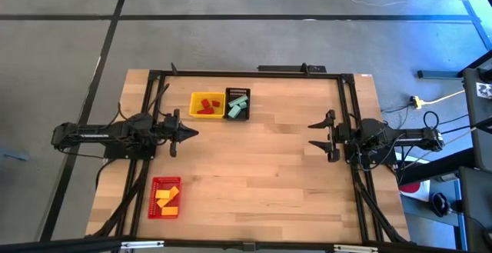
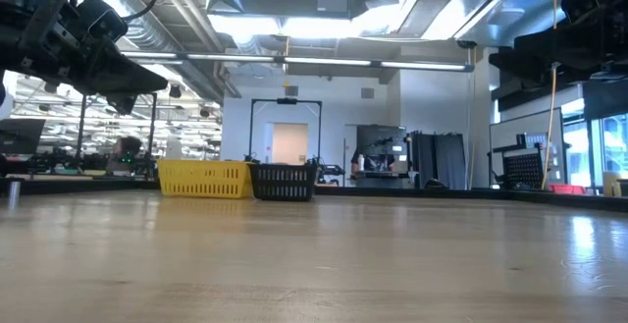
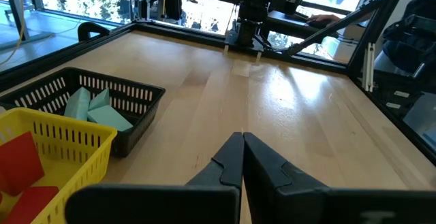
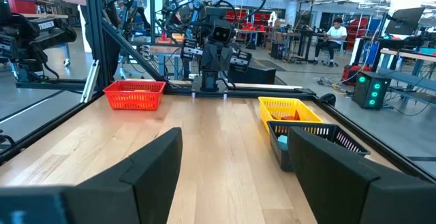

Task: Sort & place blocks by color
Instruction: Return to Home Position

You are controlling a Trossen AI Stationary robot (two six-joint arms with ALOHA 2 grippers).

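Parking, you are holding the left tool [image 3: 242, 139] clenched and empty near the blocks [image 1: 166, 197] lying in baskets [image 1: 192, 105]; the right tool [image 4: 235, 139] is hanging released, well apart.

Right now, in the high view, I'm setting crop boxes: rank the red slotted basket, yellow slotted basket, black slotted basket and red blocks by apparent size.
Largest: red slotted basket.
Next: yellow slotted basket and black slotted basket, too alike to rank.
Smallest: red blocks in the yellow one.
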